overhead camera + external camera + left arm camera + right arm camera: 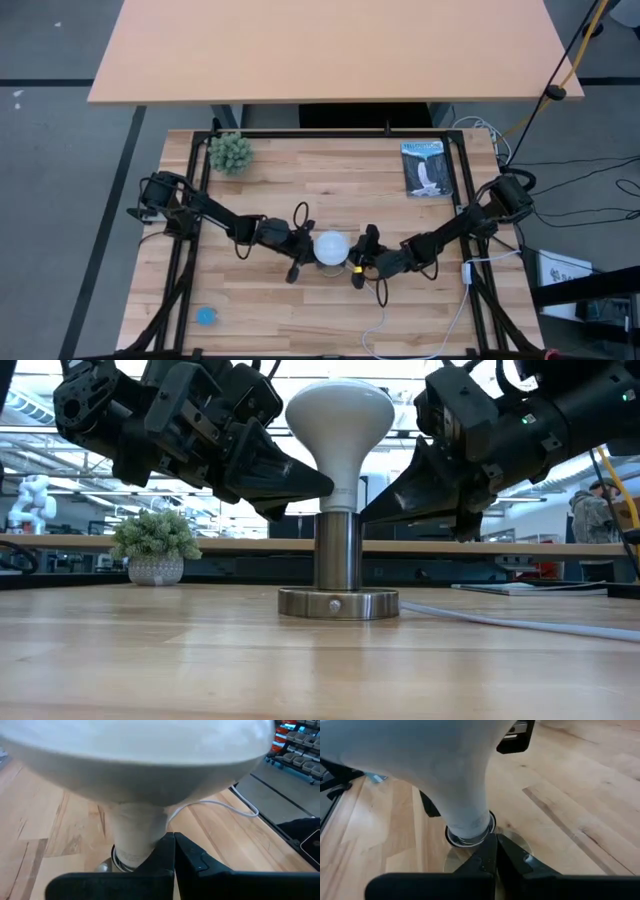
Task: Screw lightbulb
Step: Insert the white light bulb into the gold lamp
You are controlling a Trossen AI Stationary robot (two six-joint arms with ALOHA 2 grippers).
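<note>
Upright, the white frosted lightbulb (pixel 339 422) is sitting in the silvery cylindrical socket on its round base (pixel 338 600), mid-worktop (pixel 300 310). Left pincer (pixel 310 484) and right pincer (pixel 385 510) are flanking its neck, both pressed together, pinching nothing. Small green potted plant (pixel 230 153) is standing at the far left.

Matt frosted white lightbulb (pixel 339 420) with smooth skin, brushed silvery metal socket (pixel 338 570) with a glossy round foot, pale planked wood bench (pixel 330 190) with visible grain, matt black, probably plastic left gripper (pixel 174 851), glossy white cord (pixel 225 806)
</note>
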